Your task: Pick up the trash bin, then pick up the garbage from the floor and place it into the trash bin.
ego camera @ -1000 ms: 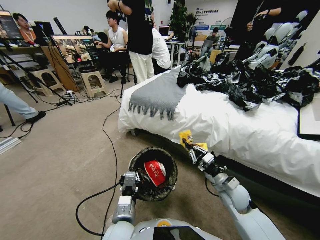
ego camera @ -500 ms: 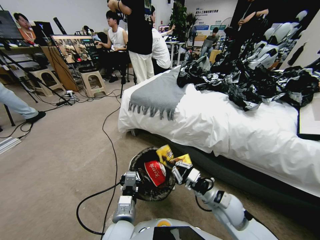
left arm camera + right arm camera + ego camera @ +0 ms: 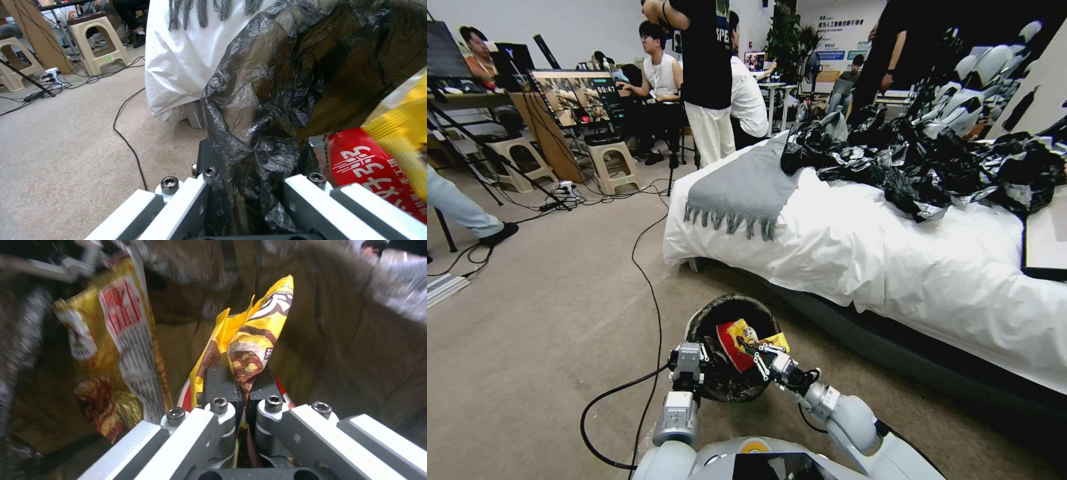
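Over the trash bin (image 3: 707,319), right gripper (image 3: 755,351) pinches one yellow wrapper (image 3: 249,340), left gripper (image 3: 249,186) clamps the rim

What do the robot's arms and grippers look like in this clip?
Both arms have smooth silver-grey rounded shells. The left gripper and right gripper are pale metal linkages with hex bolts and black finger pads. A black cable loops beside the left arm.

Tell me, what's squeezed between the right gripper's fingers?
A yellow wrapper, pinched in the right gripper inside the trash bin, seen in the right wrist view.
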`<state>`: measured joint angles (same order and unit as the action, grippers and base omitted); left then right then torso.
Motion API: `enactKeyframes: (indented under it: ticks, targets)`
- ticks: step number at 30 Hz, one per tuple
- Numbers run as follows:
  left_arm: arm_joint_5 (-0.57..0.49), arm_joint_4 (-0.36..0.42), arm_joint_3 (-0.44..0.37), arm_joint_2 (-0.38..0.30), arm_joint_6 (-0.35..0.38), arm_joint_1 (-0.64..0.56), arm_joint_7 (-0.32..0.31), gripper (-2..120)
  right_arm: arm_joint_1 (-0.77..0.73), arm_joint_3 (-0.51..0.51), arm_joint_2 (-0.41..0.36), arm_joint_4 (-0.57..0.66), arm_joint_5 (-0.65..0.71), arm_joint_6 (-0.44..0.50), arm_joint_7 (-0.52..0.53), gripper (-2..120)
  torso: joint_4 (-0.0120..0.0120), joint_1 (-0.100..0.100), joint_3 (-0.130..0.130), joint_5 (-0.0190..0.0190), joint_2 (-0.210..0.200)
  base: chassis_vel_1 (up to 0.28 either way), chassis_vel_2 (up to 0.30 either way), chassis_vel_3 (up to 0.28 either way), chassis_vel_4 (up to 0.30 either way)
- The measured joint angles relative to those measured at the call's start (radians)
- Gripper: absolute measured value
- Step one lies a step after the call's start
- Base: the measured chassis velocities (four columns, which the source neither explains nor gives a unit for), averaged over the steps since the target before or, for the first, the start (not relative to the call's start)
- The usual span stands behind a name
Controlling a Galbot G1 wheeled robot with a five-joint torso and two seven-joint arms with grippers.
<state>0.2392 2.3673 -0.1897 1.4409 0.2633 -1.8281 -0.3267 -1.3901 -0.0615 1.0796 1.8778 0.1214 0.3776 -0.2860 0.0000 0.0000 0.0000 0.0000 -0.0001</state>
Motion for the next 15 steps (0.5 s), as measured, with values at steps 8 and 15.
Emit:
enactKeyframes:
  ticks: [8, 15]
  targets:
    - [0.002, 0.002, 0.004, 0.004, 0.0, -0.003, 0.0, 0, 0.019, 0.006, 0.015, -0.034, -0.01, -0.01, 0.008, 21, 0.0, 0.0, 0.0, 0.0, 0.0, 0.0, 0.0, 0.0, 0.0]
    - [0.003, 0.002, 0.009, 0.005, 0.001, -0.005, 0.001, 0, 0.025, 0.012, 0.023, -0.036, -0.018, -0.01, 0.012, 47, -0.0001, 0.0, 0.0, -0.0001, 0.0, 0.0, 0.0, 0.0, 0.0]
